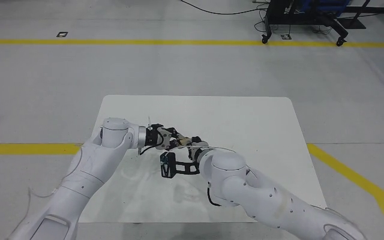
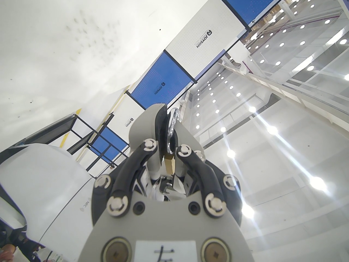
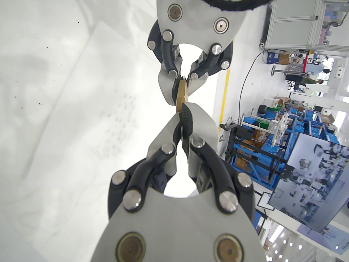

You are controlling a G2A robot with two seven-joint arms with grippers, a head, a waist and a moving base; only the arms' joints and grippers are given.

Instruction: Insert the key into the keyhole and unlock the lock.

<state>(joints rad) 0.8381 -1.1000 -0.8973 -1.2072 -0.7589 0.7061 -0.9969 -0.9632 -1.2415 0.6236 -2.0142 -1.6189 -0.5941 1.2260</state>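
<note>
**Where the two claws meet, a brass lock is held clear of the table**

Clamped between the fingers of the left gripper, the lock sits above the table, a little toward 10 o'clock from its centre in the top view; the silver shackle shows between the left finger pads. That gripper holds the lock from 9 o'clock. The right gripper faces it from 4 o'clock, nose to nose with the left; its fingers are pressed together, and their tips touch the end of the brass body. Whether a key lies between the black pads cannot be told. A black cable loops across the left wrist.
</note>
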